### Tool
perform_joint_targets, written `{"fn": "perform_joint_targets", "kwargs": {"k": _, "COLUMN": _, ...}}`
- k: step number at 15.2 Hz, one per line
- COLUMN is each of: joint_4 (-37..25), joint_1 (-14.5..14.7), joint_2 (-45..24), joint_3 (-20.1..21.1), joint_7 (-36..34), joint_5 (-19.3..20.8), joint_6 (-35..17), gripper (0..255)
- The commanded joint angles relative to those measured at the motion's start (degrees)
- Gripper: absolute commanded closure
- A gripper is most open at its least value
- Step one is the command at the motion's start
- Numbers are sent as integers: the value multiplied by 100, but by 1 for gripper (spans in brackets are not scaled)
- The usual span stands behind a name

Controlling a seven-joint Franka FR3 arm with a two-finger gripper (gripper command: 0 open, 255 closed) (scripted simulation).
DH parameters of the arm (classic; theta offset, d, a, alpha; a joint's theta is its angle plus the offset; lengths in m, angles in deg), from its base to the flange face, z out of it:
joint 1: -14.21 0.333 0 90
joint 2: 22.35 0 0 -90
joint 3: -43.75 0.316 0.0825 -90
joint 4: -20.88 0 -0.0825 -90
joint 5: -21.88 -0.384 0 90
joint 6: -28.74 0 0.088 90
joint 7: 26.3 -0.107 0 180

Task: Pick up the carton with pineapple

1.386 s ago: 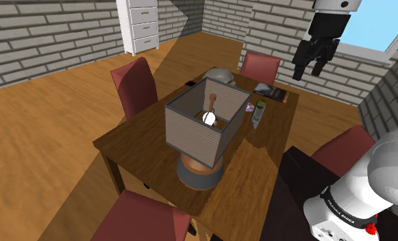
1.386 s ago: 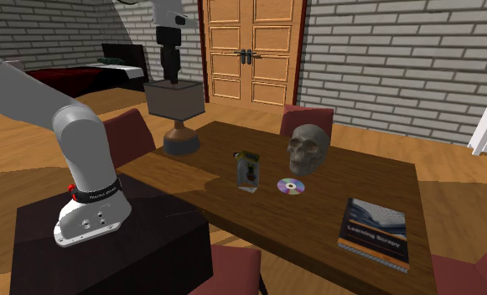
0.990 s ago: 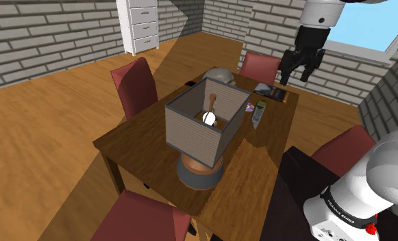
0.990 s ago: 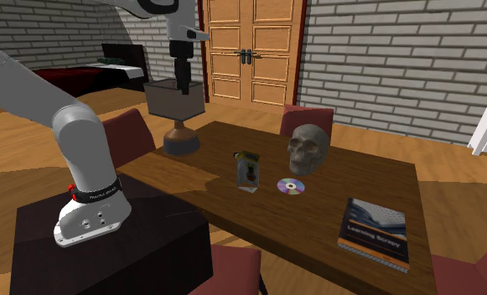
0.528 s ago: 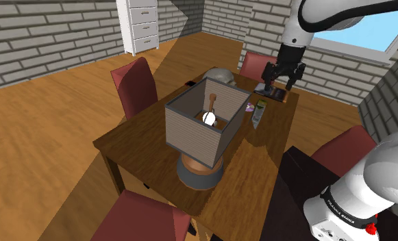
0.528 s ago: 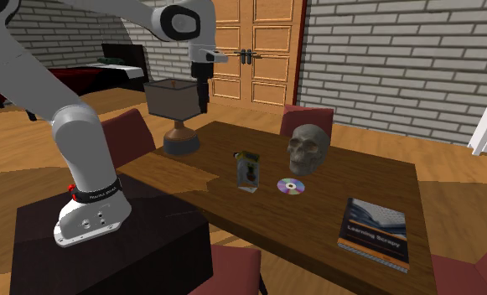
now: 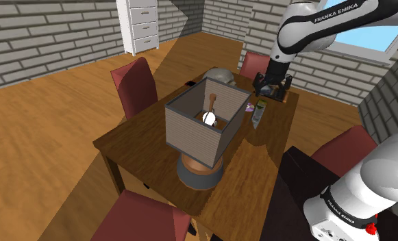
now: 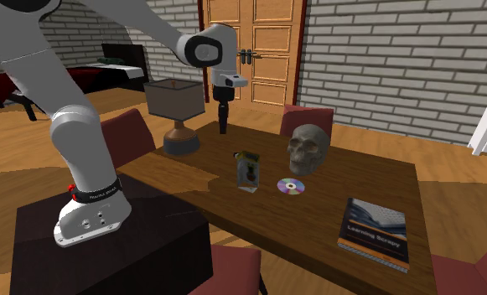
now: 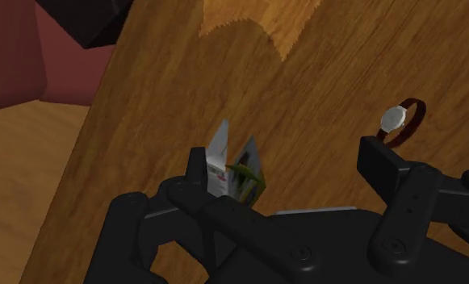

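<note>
The carton point(image 8: 248, 171) is small and upright, white and green with a fruit picture, standing on the wooden table point(image 8: 375, 176) between the lamp and the skull. In the shoulder view the carton point(image 7: 259, 112) lies past the lampshade. My black gripper point(image 8: 224, 128) hangs above the table, up and left of the carton in the second exterior view, pointing down. In the wrist view the gripper point(image 9: 287, 165) is open and the carton point(image 9: 236, 171) stands below, close by one finger point(image 9: 196, 165) and untouched. The shoulder view places the gripper point(image 7: 271, 91) just above the carton.
A table lamp point(image 8: 176, 113) with a boxy shade stands close to the gripper. A grey skull point(image 8: 308, 149), a disc point(image 8: 290, 186) and a book point(image 8: 374, 233) lie further along. A wristwatch point(image 9: 398, 119) rests on the wood. Red chairs point(image 7: 135, 85) surround the table.
The arm has swung down from high above the table and brought the gripper low over the carton. The fingers stayed apart. Nothing on the table moved.
</note>
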Motion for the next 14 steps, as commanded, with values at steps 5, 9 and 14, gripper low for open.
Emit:
{"fn": "perform_joint_targets", "kwargs": {"k": 5, "joint_4": -302, "joint_1": -256, "joint_2": -1165, "joint_3": -239, "joint_7": -364, "joint_5": -56, "joint_6": -972, "gripper": 0}}
{"fn": "perform_joint_targets", "kwargs": {"k": 9, "joint_4": -353, "joint_1": -312, "joint_2": -1544, "joint_3": -297, "joint_7": -426, "joint_5": -112, "joint_6": -1321, "gripper": 0}}
{"fn": "perform_joint_targets", "kwargs": {"k": 14, "joint_4": -244, "joint_1": -314, "joint_2": -1829, "joint_3": -295, "joint_7": -388, "joint_5": -169, "joint_6": -1712, "gripper": 0}}
